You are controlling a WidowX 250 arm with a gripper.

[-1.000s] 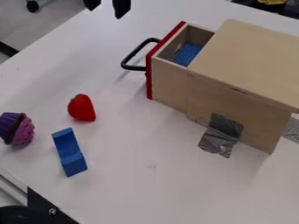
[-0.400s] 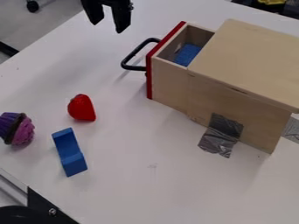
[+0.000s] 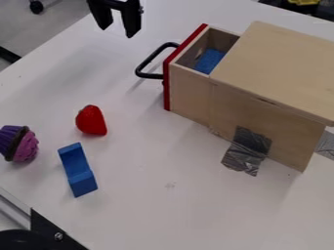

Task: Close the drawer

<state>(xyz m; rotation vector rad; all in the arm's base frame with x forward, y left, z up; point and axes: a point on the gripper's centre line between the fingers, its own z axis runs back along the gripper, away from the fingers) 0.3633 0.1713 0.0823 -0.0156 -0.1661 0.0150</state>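
open drawer point(image 3: 189, 68), below and right of gripper fingers point(image 3: 132, 25)

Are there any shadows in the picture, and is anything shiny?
In the camera view, a faint shadow lies on the white tabletop below the black handle; the inside of the open drawer looks shaded; the crinkled grey tape has pale, shiny streaks.

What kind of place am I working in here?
Probably a robotics lab or test bench: a wooden drawer box is fixed to the white table with silver tape, and a toy cupcake lies near a blue block.
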